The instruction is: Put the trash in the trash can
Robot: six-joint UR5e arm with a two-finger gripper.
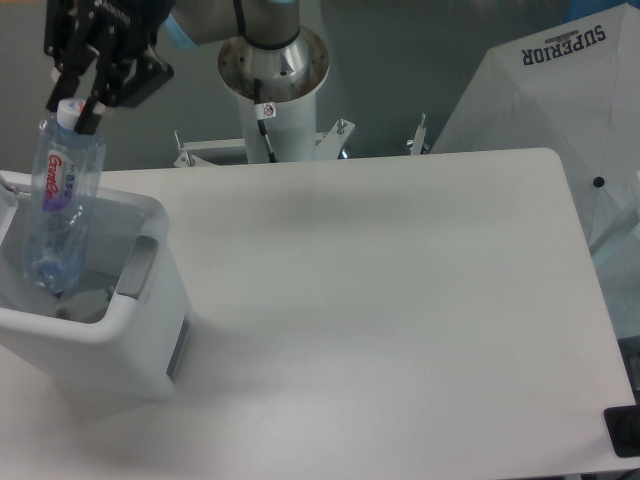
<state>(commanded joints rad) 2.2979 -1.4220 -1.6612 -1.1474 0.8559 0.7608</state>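
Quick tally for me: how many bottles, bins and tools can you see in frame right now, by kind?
Water bottle: 1, hanging by its cap from the tool, its lower end inside the bin's opening
Trash can: 1, white, at the table's left edge
Tool: 1, shut on the bottle's cap
Total: 3
Something lies at the bottom of the bin, but I cannot tell what it is.

A white table (400,300) with rounded corners fills most of the view, evenly lit with soft shadows. Behind it lies a grey floor (400,60). At the upper right stands a white umbrella-like canopy (560,100) (printed "SUPERIOR"). A small black object (622,432) sits at the table's lower right edge.
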